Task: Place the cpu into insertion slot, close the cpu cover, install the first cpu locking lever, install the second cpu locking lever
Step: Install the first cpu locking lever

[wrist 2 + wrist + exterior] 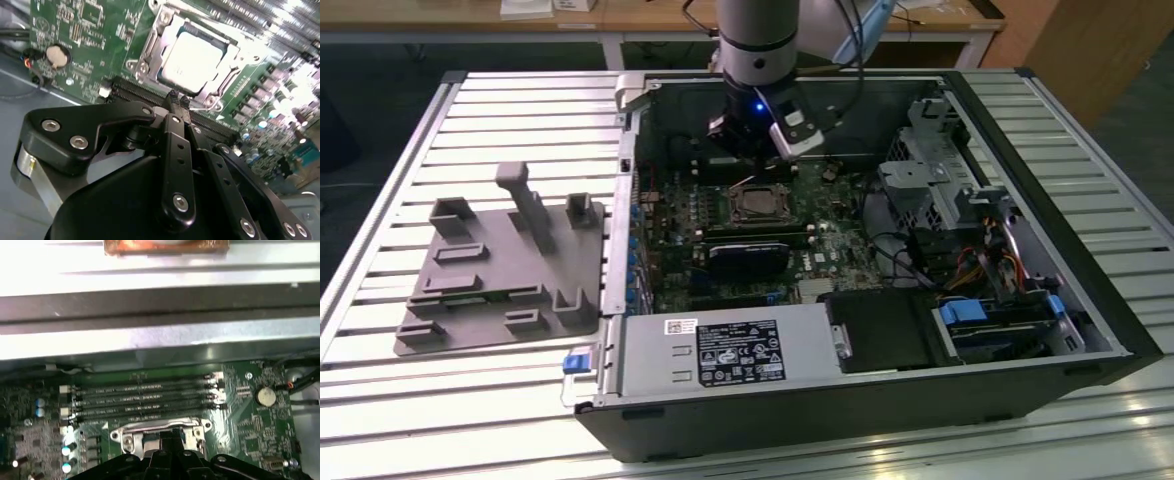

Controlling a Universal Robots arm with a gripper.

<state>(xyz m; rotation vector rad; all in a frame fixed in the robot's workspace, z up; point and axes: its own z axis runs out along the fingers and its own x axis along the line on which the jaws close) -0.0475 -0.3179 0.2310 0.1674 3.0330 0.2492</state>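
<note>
Slatted metal bench carries an open desktop computer case lying on its side, with a wooden desk behind it. On the exterior view's left, well apart from the case's insides, sits a grey moulded fixture tray. The power supply at the case's near edge bears a black-and-white label; its print is too small to read.

The robot arm reaches down into the case over the green motherboard. The pincer hangs just beyond the insertion slot, with cables and drive cages crowding the exterior view's right.

In the second wrist view the cpu lies flat in the socket, its pale metal top showing through the window of the cpu cover, which lies down around it. The pincer is closed, its black tips nearly touching, right at the socket's edge beside the long memory slots. A round coin battery sits apart on the board.

The first wrist view adds the four memory slots in full, the case's bright metal wall beyond them, and the cover's hinge edge.
</note>
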